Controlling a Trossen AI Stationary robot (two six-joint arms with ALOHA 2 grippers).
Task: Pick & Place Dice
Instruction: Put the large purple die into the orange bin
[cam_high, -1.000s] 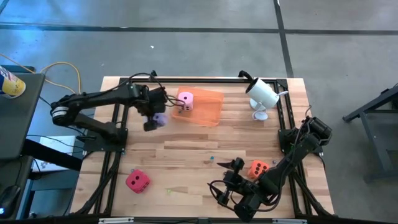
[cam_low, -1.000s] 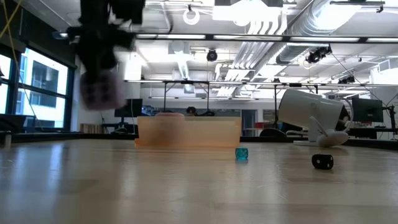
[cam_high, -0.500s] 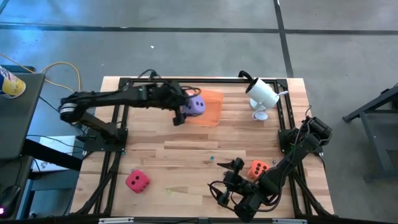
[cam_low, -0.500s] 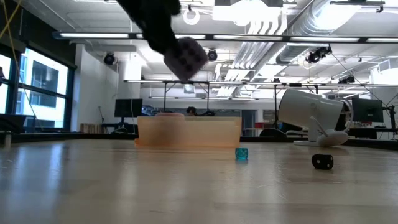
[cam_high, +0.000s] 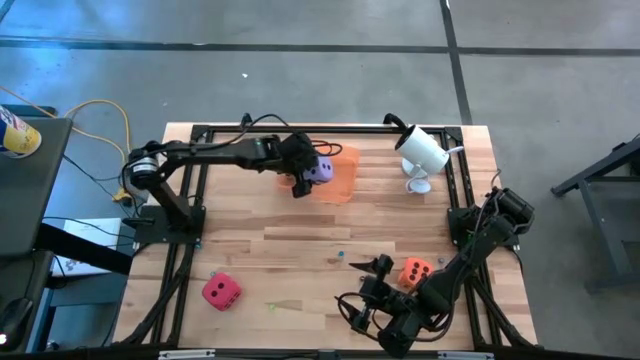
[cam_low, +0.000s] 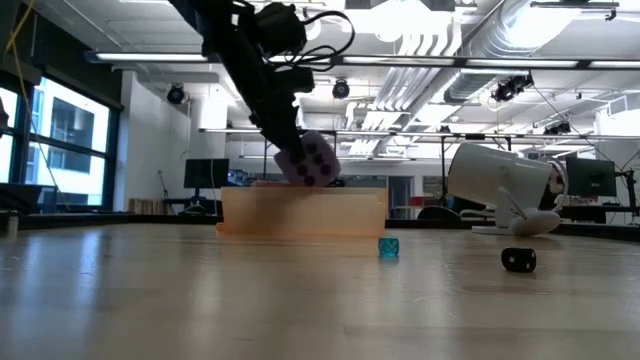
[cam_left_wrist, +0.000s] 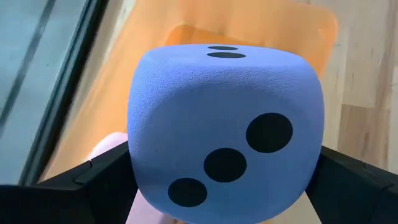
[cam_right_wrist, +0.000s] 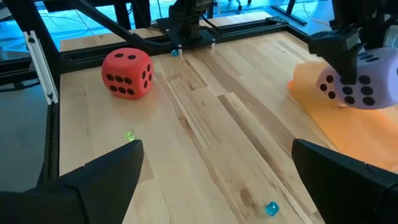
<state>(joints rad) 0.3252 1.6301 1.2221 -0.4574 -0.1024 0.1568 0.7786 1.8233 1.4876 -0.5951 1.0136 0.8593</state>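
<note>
My left gripper (cam_high: 305, 175) clamps the soft, fuzzy lavender-purple die (cam_high: 318, 170) by opposite flat faces above the translucent orange tray (cam_high: 341, 172); it looks light and squashy, and both wrist views reveal the pink die (cam_left_wrist: 111, 146) beneath.

An open-plan robotics lab or industrial workspace is shown. In the low view, exposed ventilation ducts (cam_low: 560, 40), strip lights and bare ceiling pipes are seen across the top of the frame, with tall windows (cam_low: 60, 150) at the left edge and monitors (cam_low: 205, 175) on distant desks at mid-left. In the high view, a wooden workbench (cam_high: 300, 255) bounded by a black metal frame (cam_high: 185, 200) is set on a polished concrete floor (cam_high: 300, 70).
</note>
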